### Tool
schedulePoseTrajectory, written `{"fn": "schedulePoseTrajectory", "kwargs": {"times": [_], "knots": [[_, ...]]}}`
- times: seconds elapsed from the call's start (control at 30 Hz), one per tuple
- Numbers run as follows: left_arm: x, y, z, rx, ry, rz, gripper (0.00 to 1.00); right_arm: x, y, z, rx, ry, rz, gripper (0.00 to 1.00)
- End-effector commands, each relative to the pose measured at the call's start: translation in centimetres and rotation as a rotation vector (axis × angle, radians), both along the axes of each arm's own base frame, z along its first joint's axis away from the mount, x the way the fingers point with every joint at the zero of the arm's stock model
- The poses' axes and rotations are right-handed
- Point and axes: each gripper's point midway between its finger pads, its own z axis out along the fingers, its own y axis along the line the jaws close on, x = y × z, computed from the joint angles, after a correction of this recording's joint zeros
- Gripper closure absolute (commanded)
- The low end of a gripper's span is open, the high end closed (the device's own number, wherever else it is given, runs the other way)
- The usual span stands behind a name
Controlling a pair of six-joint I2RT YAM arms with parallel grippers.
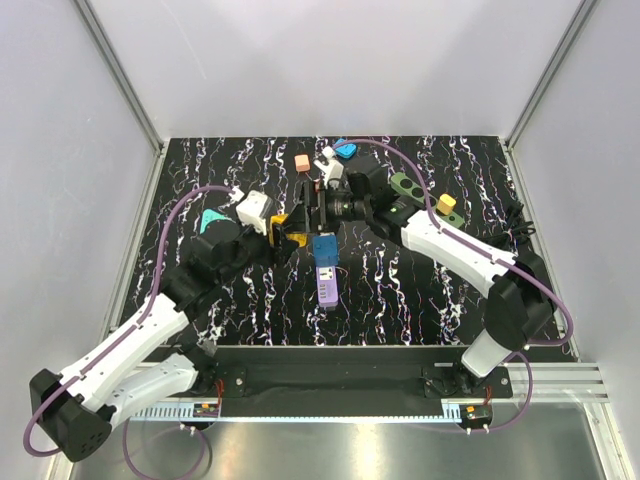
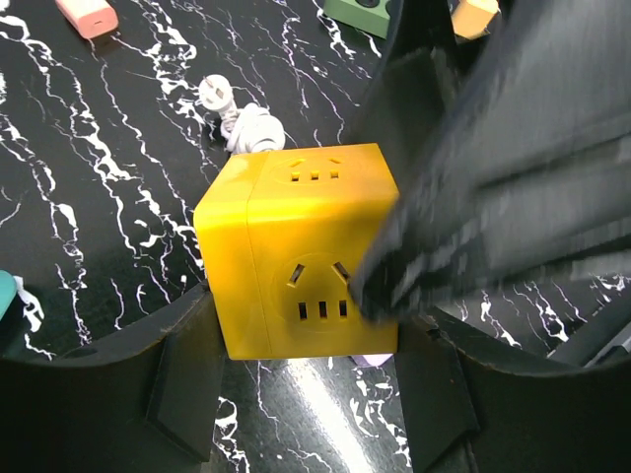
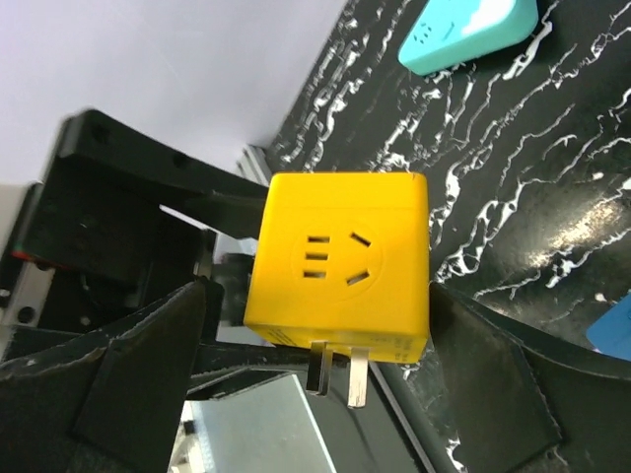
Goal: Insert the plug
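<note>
The left gripper (image 2: 311,340) is clamped on the yellow cube plug (image 2: 296,246), one finger against each side. It holds the plug over the middle of the table (image 1: 400,300), just left of the blue adapter (image 1: 324,248) and the purple power strip (image 1: 327,286). The plug's two metal prongs (image 3: 335,370) are bare, and the right gripper (image 3: 325,325) has its fingers spread wide, straddling the cube without clamping it.

The left arm (image 1: 130,345) and right arm (image 1: 455,242) wear white shells between black joints. A purple cable (image 1: 163,255) loops along each (slack at the bases). Jaws are matte black, scuffed at the edges.
</note>
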Motion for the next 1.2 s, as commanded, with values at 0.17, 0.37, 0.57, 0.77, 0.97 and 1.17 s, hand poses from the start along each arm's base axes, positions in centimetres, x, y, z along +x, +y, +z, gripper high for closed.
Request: {"fn": "schedulePoseTrajectory", "kwargs": {"times": [0.17, 0.37, 0.57, 0.77, 0.97, 1.17], "knots": [[0.4, 0.4, 3.6, -0.078, -0.139, 0.037, 0.90, 0.1, 0.0, 0.6, -0.085, -0.169, 0.012, 0.46], [-0.3, -1.0, 3.9, -0.107, -0.064, -0.026, 0.36, 0.4, 0.0, 2.0, -0.043, -0.375, 0.063, 1.00], [-2.0, -1.6, 4.9, -0.161, 0.166, -0.047, 0.36, 1.3, -1.3, 3.2, -0.077, -0.588, 0.077, 1.00], [-3.2, -0.1, 8.5, -0.444, 0.382, -0.078, 0.32, 0.0, -2.7, 5.0, -0.027, -0.919, 0.136, 1.00], [-4.8, -0.4, 11.8, -0.584, 0.447, -0.207, 0.20, -3.5, -4.4, 7.1, 0.125, -1.192, 0.160, 1.00], [-6.3, -1.8, 12.4, -0.672, 0.475, -0.373, 0.16, -6.3, -4.9, 9.3, 0.258, -1.296, 0.206, 1.00]]}}
